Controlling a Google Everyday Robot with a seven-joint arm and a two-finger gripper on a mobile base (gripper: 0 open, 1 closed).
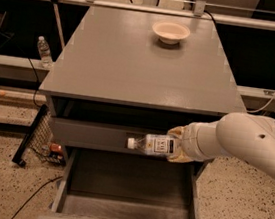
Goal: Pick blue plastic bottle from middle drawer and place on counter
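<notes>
My gripper (177,145) is shut on the blue plastic bottle (152,144), a small clear bottle with a white cap and a pale printed label. The bottle lies level, cap pointing left, in the air in front of the closed upper drawer front. It hangs above the open middle drawer (130,187), whose dark grey floor holds nothing that I can see. The grey counter (133,63) lies higher up, behind the bottle. My white arm reaches in from the right.
A pale bowl (171,31) stands at the back of the counter. An upright clear water bottle (45,51) stands on a ledge at the left. A black wire rack (32,135) leans beside the cabinet's lower left. Cables run over the speckled floor.
</notes>
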